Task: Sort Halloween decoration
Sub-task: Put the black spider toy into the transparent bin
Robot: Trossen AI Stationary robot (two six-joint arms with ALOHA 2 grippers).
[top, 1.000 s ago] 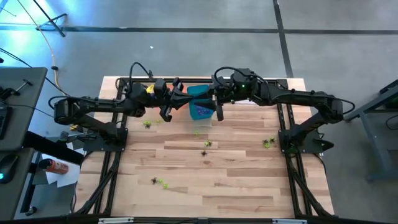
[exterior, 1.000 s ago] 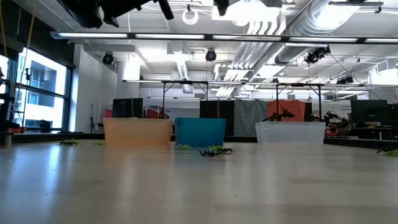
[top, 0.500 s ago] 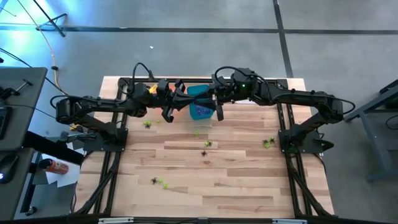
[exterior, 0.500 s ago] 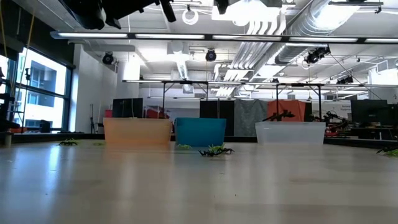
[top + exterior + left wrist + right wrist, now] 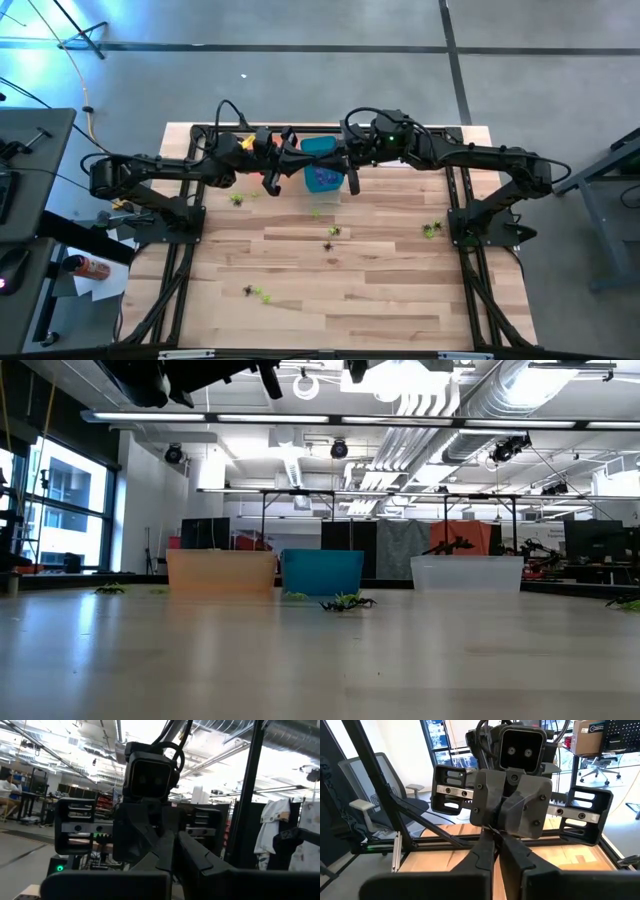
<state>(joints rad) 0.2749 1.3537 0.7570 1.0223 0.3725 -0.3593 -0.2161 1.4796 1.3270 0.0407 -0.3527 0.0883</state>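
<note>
Both grippers, left (image 5: 268,182) and right (image 5: 353,183), hover tip to tip, handing a small dark thing from left to right by the teal bin (image 5: 322,177); descending risks knocking it or each other.

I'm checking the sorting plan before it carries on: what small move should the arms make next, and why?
Probably open the left gripper and draw it back, while the right keeps hold of the small dark thing. Both the left gripper and the right gripper are shut, raised near the teal bin facing each other, with the small dark thing between their fingertips. Spider decorations lie unsorted on the table; the right arm looks nearer that one.
</note>
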